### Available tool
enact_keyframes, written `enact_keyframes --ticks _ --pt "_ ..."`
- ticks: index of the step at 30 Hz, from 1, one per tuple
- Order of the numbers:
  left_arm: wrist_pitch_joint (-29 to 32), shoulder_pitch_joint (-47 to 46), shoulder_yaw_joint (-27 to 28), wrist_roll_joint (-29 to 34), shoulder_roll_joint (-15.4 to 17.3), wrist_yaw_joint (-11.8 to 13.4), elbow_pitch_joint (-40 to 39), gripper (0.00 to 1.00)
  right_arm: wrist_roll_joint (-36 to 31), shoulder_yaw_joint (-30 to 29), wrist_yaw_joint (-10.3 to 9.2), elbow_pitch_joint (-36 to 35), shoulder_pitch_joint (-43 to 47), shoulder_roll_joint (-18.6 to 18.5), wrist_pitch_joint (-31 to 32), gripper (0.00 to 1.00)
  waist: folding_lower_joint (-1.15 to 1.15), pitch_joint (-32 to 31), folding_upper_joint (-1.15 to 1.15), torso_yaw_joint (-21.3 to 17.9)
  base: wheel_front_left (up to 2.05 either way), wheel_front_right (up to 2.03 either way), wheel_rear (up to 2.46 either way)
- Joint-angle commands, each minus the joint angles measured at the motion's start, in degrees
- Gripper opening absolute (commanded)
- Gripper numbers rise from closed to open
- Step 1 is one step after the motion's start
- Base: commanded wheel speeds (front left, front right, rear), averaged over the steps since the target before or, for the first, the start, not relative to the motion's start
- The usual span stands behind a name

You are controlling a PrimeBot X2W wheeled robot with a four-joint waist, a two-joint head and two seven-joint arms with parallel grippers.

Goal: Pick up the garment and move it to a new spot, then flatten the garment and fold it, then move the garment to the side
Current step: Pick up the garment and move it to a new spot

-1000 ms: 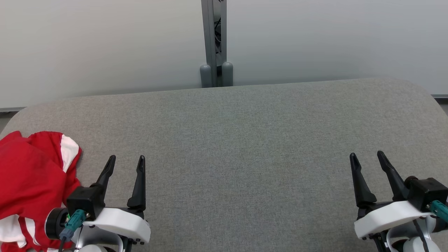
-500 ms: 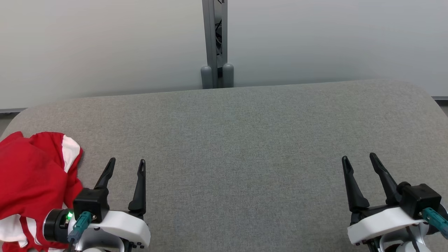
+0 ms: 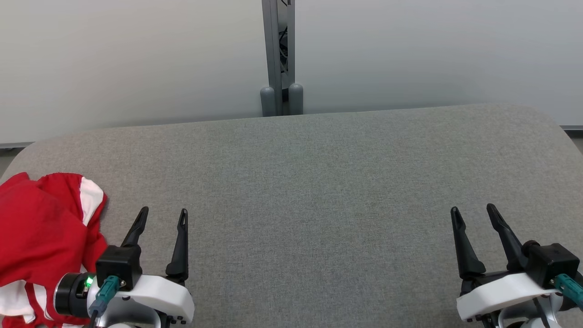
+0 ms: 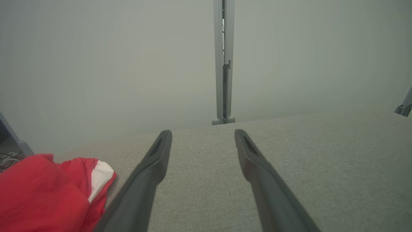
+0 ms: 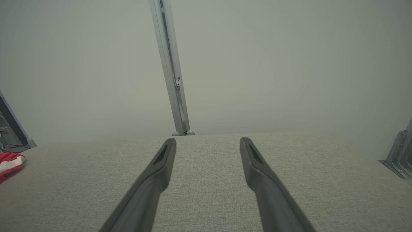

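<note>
A crumpled red garment (image 3: 41, 237) with white stripes lies bunched at the near left corner of the grey table (image 3: 309, 182). It also shows at lower left in the left wrist view as the garment (image 4: 45, 196), and as a small red patch of garment (image 5: 9, 162) at the left edge of the right wrist view. My left gripper (image 3: 163, 213) stands open just right of the garment, apart from it, nothing between its fingers. At the near right my right gripper (image 3: 473, 211) is open and empty over bare table.
A pale wall runs behind the table, with a grey metal post (image 3: 278, 54) and two rounded feet at the far edge's middle. The table's corners are rounded. A metal bracket (image 5: 399, 154) shows at the right edge of the right wrist view.
The right gripper drifted slightly left, then back, and sits a little lower in the head view. The left gripper sank slightly. The garment has not moved.
</note>
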Motion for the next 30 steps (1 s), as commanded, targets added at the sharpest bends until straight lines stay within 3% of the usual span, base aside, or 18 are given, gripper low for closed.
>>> enact_keyframes --ticks 1,14,30 --pt "0.2 -0.3 0.0 -0.3 0.5 0.2 0.0 1.00 0.2 -0.1 0.12 -0.1 0.4 -0.3 -0.4 1.00 0.00 0.0 0.00 0.0 0.00 0.00 0.00" --pt "-0.2 -1.5 -0.4 -1.2 0.3 0.2 0.4 1.00 -0.6 -0.9 0.12 -0.6 0.5 -0.3 0.0 1.00 0.00 0.1 0.00 2.3 0.00 0.00 0.00" --pt "-1.5 -3.2 0.7 -3.0 -0.1 1.4 1.0 1.00 -1.3 2.2 0.12 -1.5 -0.8 -0.3 0.6 1.00 0.00 0.9 0.00 18.3 0.00 0.00 0.00"
